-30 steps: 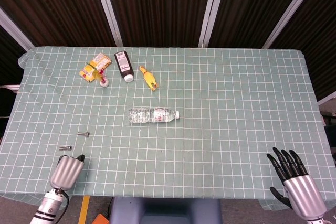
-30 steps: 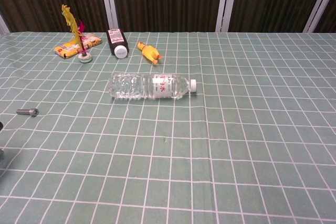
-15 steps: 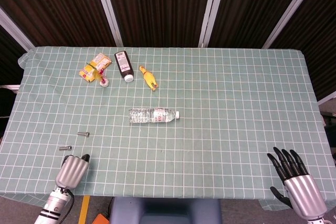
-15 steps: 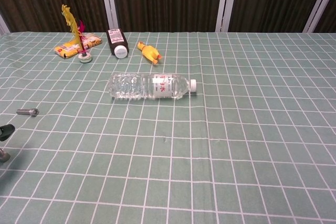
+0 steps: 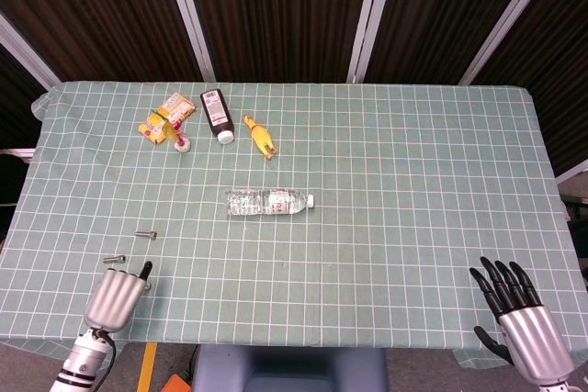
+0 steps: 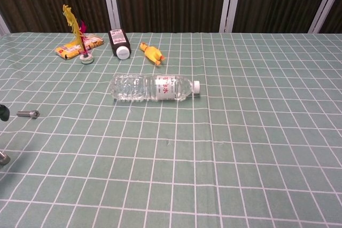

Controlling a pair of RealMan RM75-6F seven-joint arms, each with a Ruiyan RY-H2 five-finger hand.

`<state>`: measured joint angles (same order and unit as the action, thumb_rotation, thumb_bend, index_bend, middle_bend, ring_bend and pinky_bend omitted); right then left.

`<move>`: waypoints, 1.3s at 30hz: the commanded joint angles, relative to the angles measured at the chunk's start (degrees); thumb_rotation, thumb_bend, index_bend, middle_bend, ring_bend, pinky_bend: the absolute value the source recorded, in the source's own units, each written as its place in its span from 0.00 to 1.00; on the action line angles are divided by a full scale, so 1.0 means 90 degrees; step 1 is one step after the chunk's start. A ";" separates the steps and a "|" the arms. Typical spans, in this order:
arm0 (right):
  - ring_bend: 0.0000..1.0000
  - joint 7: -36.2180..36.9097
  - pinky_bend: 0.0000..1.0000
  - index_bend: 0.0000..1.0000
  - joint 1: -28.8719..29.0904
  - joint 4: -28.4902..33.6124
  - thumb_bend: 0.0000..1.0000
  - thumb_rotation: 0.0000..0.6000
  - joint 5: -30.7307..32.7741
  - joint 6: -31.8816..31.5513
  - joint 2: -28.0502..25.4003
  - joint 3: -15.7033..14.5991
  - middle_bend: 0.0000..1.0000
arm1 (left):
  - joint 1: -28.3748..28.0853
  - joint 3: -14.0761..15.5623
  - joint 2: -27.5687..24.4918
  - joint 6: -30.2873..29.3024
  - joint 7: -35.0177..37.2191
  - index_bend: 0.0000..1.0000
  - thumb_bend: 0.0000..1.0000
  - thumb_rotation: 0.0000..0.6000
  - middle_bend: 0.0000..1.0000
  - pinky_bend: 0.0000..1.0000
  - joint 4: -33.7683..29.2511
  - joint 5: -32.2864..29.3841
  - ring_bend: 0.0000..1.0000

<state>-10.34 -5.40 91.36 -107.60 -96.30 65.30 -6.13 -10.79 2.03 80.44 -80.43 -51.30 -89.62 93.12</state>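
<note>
Tablecloth (image 5: 413, 181) (green, white-checked) spans table before dark slatted wall (image 5: 276, 6).

Even overhead light, soft faint shadows, sharp focus, dark backdrop.

Water bottle (image 5: 269, 201) lies on its side mid-table (image 5: 413, 181), cap toward the right. Behind it, far-left cluster, left to right: snack packet (image 5: 166, 117), feathered shuttlecock (image 5: 181, 142) just in front of the packet, medicine bottle (image 5: 217, 115), rubber chicken (image 5: 260, 136). Three bolts left of the water bottle and nearer the front edge: far bolt (image 5: 145, 235), near bolt (image 5: 114, 259), a third beside the left hand. Left hand (image 5: 118, 294) sits at the front-left edge, just in front of the near bolt. Right hand (image 5: 516, 319) is at the front-right corner, well apart from everything.
</note>
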 commanded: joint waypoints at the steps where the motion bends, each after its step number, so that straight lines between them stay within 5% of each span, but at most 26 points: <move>1: 0.00 -0.0022 0.00 0.00 -0.0007 -0.0011 0.28 1.00 -0.0023 -0.0008 0.0010 -0.0009 0.00 | -0.0058 -0.0412 -0.0394 -0.0442 0.2766 0.39 0.41 1.00 1.00 1.00 0.0320 -0.0133 1.00; 5: 0.00 -0.0089 0.00 0.00 -0.0006 -0.0028 0.28 1.00 -0.0044 0.0025 0.0047 -0.0019 0.00 | -0.0283 -0.0725 -0.0237 0.0245 0.5098 0.41 0.41 1.00 1.00 1.00 0.1170 -0.0883 1.00; 12: 0.00 -0.0152 0.00 0.00 0.0013 0.0019 0.28 1.00 0.0048 0.0119 0.0083 0.0012 0.00 | -0.0406 -0.0981 0.0478 0.0412 0.7216 0.45 0.39 1.00 1.00 1.00 0.2761 -0.1169 1.00; 15: 0.00 -0.0128 0.00 0.00 0.0025 0.0031 0.28 1.00 0.0051 0.0123 0.0069 0.0018 0.00 | -0.0224 -0.0822 0.1281 0.0048 0.7241 0.47 0.39 1.00 1.00 1.00 0.3415 -0.1074 1.00; 20: 0.00 -0.0144 0.00 0.00 0.0037 0.0042 0.28 1.00 0.0109 0.0161 0.0073 0.0042 0.00 | -0.0157 -0.0610 0.1710 0.0119 0.7428 0.44 0.39 1.00 1.00 1.00 0.4364 -0.0990 1.00; 29: 0.00 -0.0223 0.00 0.00 0.0050 0.0055 0.28 1.00 0.0110 0.0223 0.0093 0.0027 0.00 | -0.0134 -0.0498 0.2059 0.0259 0.7382 0.44 0.40 1.00 1.00 1.00 0.5326 -0.0972 1.00; 39: 0.00 -0.0281 0.00 0.00 0.0066 0.0065 0.28 1.00 0.0123 0.0276 0.0108 0.0022 0.00 | -0.0149 -0.0520 0.2138 0.0415 0.7468 0.45 0.41 1.00 1.00 1.00 0.5653 -0.1033 1.00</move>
<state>-12.87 -4.80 91.95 -106.49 -93.81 66.27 -5.93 -12.09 -2.67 99.60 -76.78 15.92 -38.88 83.82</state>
